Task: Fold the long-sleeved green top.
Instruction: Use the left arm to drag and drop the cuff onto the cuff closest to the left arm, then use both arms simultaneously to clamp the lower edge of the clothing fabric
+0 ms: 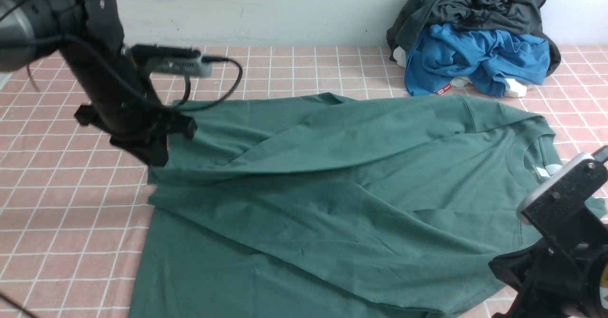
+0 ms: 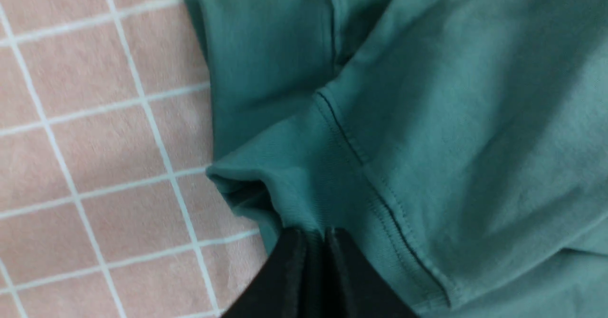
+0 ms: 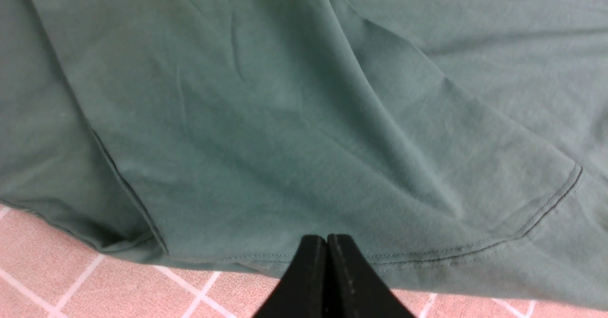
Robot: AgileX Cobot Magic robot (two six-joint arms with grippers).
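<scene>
Dark green cotton long-sleeved top (image 1: 332, 175) spread on pink checked surface (image 1: 57, 213), cuff (image 2: 294, 185) pinched in left gripper (image 2: 316, 235) at frame left, right gripper (image 3: 327, 241) closed lower right; shallow pinch risking slip on lifting.

The dark green top (image 1: 332, 199) lay spread sideways on the pink checked cloth (image 1: 57, 223), collar and white label to the right, one sleeve drawn across its body, stitched cuff at the left edge.

- Likely a robotics lab: a black cabled robot arm (image 1: 109, 95) reaches over a bench (image 1: 57, 213) covered in pink checked cloth.
- Bare white wall (image 1: 285, 9); spare clothes heap (image 1: 475, 38) behind.
</scene>
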